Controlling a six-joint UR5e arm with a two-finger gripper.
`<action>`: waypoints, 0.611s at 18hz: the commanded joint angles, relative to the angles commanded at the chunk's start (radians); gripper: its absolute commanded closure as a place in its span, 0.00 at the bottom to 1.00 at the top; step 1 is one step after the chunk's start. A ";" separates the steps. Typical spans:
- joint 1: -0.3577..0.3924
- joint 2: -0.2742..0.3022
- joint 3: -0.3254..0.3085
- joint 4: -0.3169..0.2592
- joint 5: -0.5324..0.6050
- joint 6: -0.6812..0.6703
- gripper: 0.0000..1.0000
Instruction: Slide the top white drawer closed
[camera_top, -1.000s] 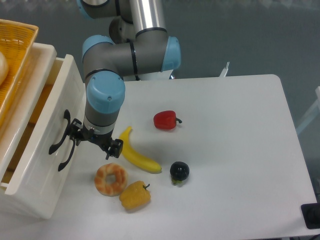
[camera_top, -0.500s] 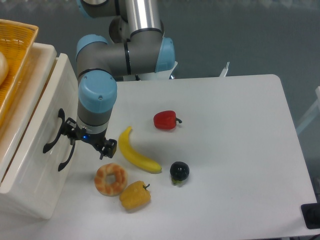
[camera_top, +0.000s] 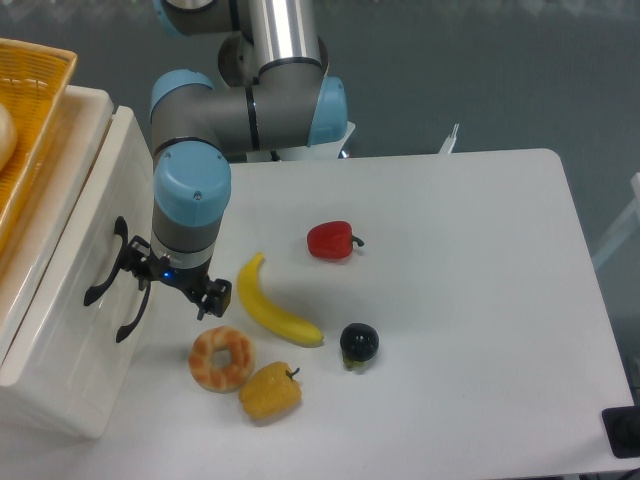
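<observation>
The top white drawer (camera_top: 92, 205) sits at the left, its glossy front flush with the cabinet face and its curved black handle (camera_top: 104, 268) facing the table. Just below it is the lower drawer's matching handle (camera_top: 131, 311). My gripper (camera_top: 172, 282) hangs right in front of the drawer fronts, pointing down and open, with nothing between its fingers. Its left finger (camera_top: 134, 265) is at the drawer front beside the top handle; I cannot tell whether it touches. The right finger (camera_top: 216, 296) is over the table.
A yellow wicker basket (camera_top: 30, 110) rests on top of the cabinet. On the white table (camera_top: 480, 300) lie a banana (camera_top: 276, 308), a red pepper (camera_top: 330, 240), a donut (camera_top: 222, 359), a yellow pepper (camera_top: 269, 392) and a dark round fruit (camera_top: 358, 342), all close to my gripper's right.
The top drawer has slid left into the cabinet, from pulled out to flush. My gripper moved left with it, most of the way in the first half second.
</observation>
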 joint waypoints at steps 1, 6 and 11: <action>0.000 -0.002 0.000 0.000 -0.002 0.000 0.00; -0.002 0.002 0.000 0.000 -0.002 0.000 0.00; -0.002 0.005 -0.002 -0.002 -0.002 0.000 0.00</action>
